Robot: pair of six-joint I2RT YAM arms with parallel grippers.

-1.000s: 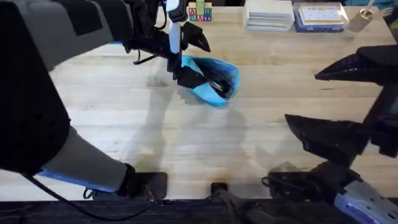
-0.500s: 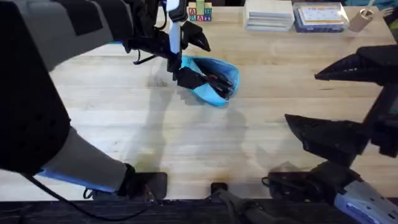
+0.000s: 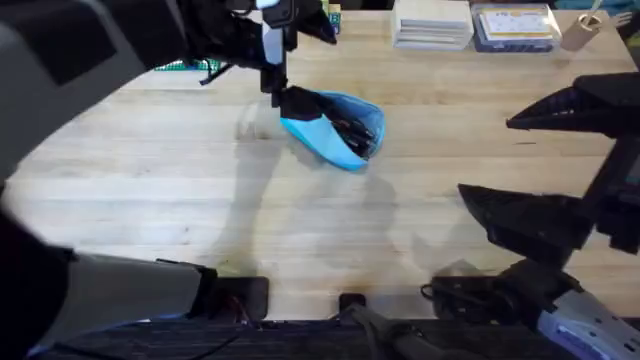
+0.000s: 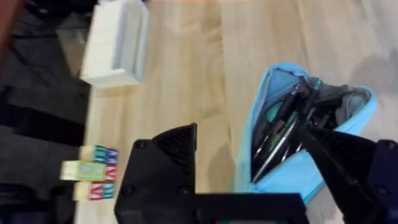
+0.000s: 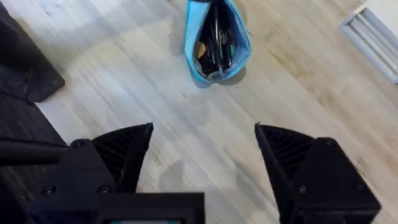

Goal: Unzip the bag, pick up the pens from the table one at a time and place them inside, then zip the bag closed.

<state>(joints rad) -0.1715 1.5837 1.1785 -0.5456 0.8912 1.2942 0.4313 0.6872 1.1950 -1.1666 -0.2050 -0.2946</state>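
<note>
**Two hands spread, pouch lying unzipped with pens inside**

Several pens lie inside the bag, which rests on the bench in the far middle, a little left of centre. Its zipper gapes wide, showing dark pen bodies bunched together along the length of the pouch; from the right wrist view the pens sit inside the light-blue walls, with a yellowish and a greenish bit among them that I cannot identify.

The left hand reaches across from the lower left and hangs at the bag's far-left end. In the left wrist view its black fingers are spread wide apart: one stands over bare wood beside the pouch, the other overlaps the pouch's edge, though whether it touches the fabric cannot be told. Nothing is pinched between them.

The right hand hovers well to the right of the bag, above bare bench. Its two dark fingers are also spread wide, with nothing between them but wood grain.

Along the far edge of the bench sit coloured letter blocks, a white box and, beside it to the right, a blue-lidded case.
</note>
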